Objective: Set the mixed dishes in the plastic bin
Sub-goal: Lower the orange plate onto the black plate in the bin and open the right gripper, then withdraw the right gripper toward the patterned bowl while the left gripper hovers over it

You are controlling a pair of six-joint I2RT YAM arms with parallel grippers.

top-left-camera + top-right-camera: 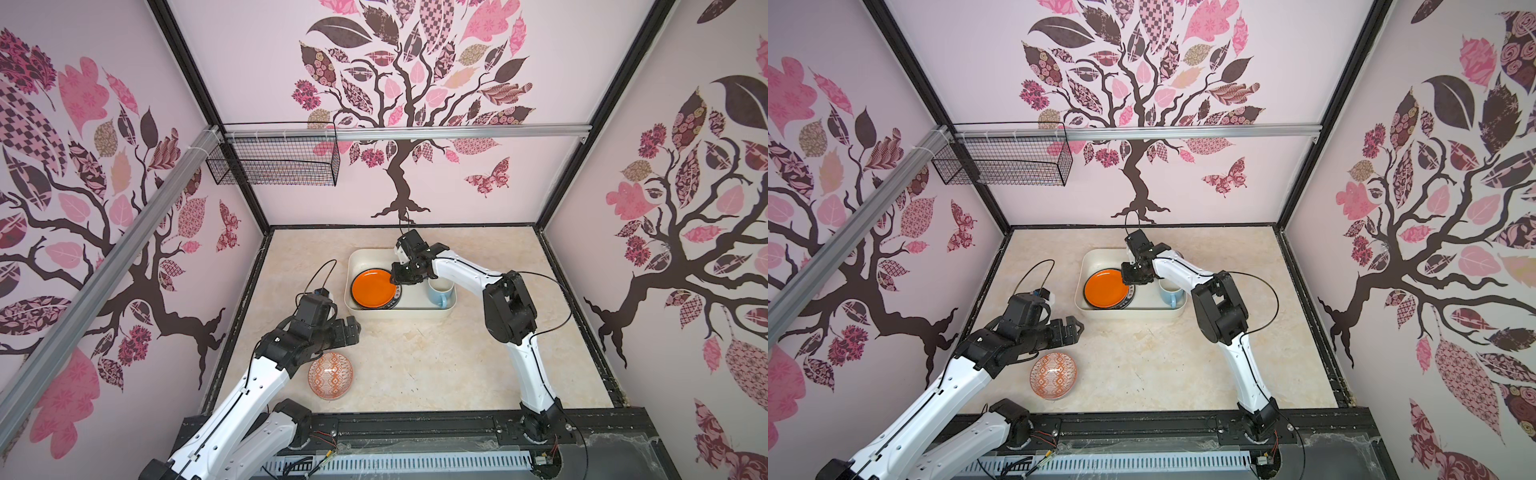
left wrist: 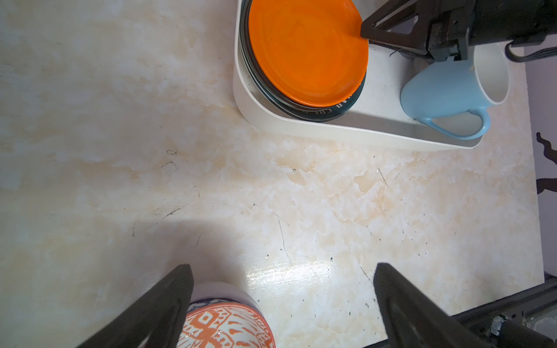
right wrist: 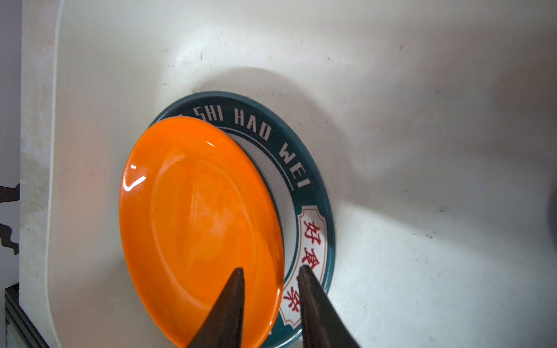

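Rim of orange plate [image 3: 196, 217] inside open right end effector [image 3: 271, 268]; left end effector [image 2: 283, 266] open.

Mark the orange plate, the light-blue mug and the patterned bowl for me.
orange plate [image 3: 200, 223]: right wrist view, middle of its face.
light-blue mug [image 2: 440, 90]: left wrist view, outer wall.
patterned bowl [image 1: 330, 375]: a top view, inside bottom.
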